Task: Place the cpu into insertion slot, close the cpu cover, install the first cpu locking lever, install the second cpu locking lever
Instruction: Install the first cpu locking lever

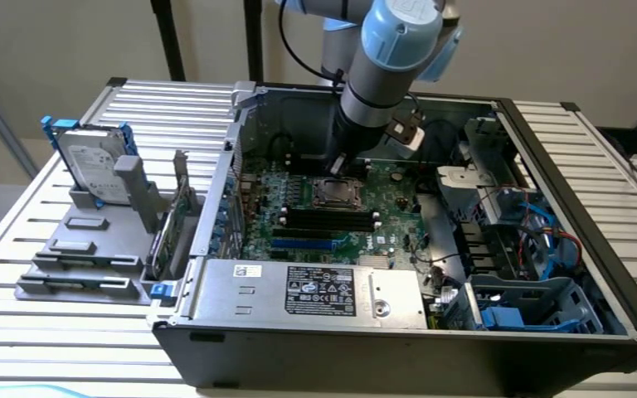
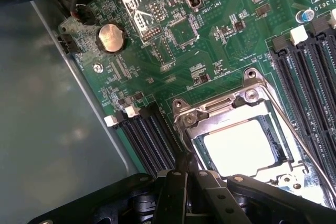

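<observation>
The cpu [image 2: 244, 148] is lying silvery face up in the slot [image 2: 198, 141], gleaming through the cover [image 2: 231, 109] and its square window; the fingers [image 2: 176, 192], pinched together, are hovering just beside it.

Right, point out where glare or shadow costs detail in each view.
Wrist view: glare whitens the chip and streaks the cover; the side wall beside the board is dim. Exterior view: the ribbed table is brightly, evenly lit, the inside of the case darker, with the arm over the socket.
</observation>
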`<state>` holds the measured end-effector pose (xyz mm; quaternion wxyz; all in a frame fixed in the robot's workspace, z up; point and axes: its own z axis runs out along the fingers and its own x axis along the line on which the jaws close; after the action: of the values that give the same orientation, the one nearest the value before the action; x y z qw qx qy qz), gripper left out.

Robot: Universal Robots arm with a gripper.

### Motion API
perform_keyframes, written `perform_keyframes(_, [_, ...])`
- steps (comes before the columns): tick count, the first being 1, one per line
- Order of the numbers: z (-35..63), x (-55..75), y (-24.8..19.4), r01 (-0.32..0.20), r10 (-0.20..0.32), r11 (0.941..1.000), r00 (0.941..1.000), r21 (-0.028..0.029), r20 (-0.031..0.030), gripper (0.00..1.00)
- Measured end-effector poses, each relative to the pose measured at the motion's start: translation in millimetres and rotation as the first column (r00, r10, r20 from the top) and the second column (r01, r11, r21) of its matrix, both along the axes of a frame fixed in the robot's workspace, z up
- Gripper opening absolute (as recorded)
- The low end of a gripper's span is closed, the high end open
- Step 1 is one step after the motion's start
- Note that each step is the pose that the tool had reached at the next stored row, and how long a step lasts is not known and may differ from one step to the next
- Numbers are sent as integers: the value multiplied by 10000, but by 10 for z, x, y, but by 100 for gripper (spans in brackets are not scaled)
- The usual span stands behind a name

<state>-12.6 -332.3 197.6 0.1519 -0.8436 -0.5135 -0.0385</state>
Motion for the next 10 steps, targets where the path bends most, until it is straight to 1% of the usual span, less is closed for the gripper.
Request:
perform_keyframes(5, [-1, 33, -21, -7, 7, 10000, 10000, 2, -2, 11])
perform_keyframes(10, [-2, 37, -24, -19, 19, 10000, 10000, 0, -3, 11])
